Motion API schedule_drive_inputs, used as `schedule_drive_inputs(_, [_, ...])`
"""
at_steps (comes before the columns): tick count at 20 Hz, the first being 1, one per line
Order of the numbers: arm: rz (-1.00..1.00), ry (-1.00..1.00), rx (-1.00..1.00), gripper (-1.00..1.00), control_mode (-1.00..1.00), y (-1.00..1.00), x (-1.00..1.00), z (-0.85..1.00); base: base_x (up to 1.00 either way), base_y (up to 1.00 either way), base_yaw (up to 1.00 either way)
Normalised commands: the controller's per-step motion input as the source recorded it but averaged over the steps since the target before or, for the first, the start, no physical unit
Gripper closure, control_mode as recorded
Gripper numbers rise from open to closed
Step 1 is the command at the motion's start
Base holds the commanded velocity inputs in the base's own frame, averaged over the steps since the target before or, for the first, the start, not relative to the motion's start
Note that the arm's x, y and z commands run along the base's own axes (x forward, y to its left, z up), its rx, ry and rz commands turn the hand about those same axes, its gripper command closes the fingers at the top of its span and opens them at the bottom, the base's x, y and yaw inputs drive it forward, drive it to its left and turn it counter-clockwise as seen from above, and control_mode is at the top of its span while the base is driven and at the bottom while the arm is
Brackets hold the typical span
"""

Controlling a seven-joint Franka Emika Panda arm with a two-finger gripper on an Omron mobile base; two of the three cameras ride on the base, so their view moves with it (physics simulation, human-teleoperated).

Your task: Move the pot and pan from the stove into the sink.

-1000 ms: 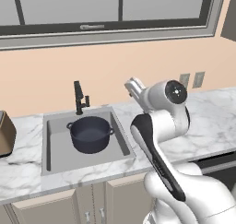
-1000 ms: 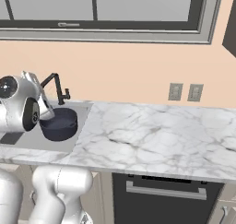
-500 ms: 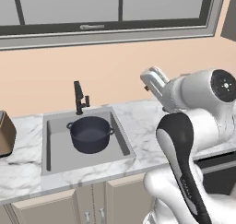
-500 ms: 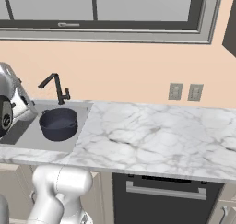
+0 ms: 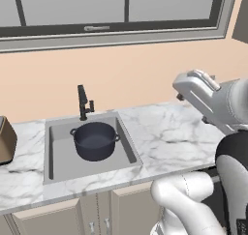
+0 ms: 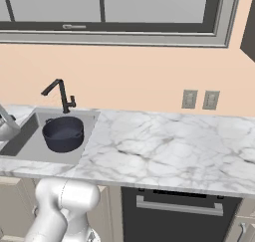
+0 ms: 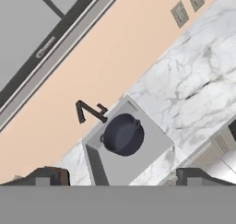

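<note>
The dark blue-grey pot (image 5: 95, 140) stands upright in the grey sink (image 5: 59, 159), below the black faucet (image 5: 84, 102). The right base view has the pot (image 6: 63, 133) in the sink (image 6: 30, 141) at the left, and the hand view looks down on the pot (image 7: 122, 134) from high up. My gripper (image 5: 193, 84) hangs high in front of the marble counter, back from the sink and apart from the pot. In the hand view its fingertips (image 7: 46, 176) stand wide apart, open, with nothing between them. The pan and the stove are out of view.
White marble counter (image 6: 164, 149) runs right of the sink, over a dark oven front (image 6: 179, 206). A brown box (image 5: 6, 139) sits at the counter's left end. Two wall outlets (image 6: 199, 99) are on the peach wall, beneath a wide window.
The arm has drawn back, carrying the open gripper away from the sink. The pot has stayed in the sink.
</note>
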Motion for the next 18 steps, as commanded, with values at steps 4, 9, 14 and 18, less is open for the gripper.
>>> schedule_drive_inputs(4, [0.11, 0.0, -0.12, -1.0, -1.0, -0.26, -0.96, 0.13, 0.0, 0.0, 0.0])
schedule_drive_inputs(9, [0.18, 0.08, -0.16, -1.0, -1.0, -0.17, -0.66, 0.02, 0.0, 0.0, 0.0])
schedule_drive_inputs(14, [0.18, 0.26, -0.18, -1.0, -1.0, 0.06, -0.11, -0.07, 0.0, 0.0, 0.0])
schedule_drive_inputs(18, [0.0, 0.01, -0.01, -1.0, -1.0, 0.0, 0.0, 0.0, 0.0, 0.0, 0.0])
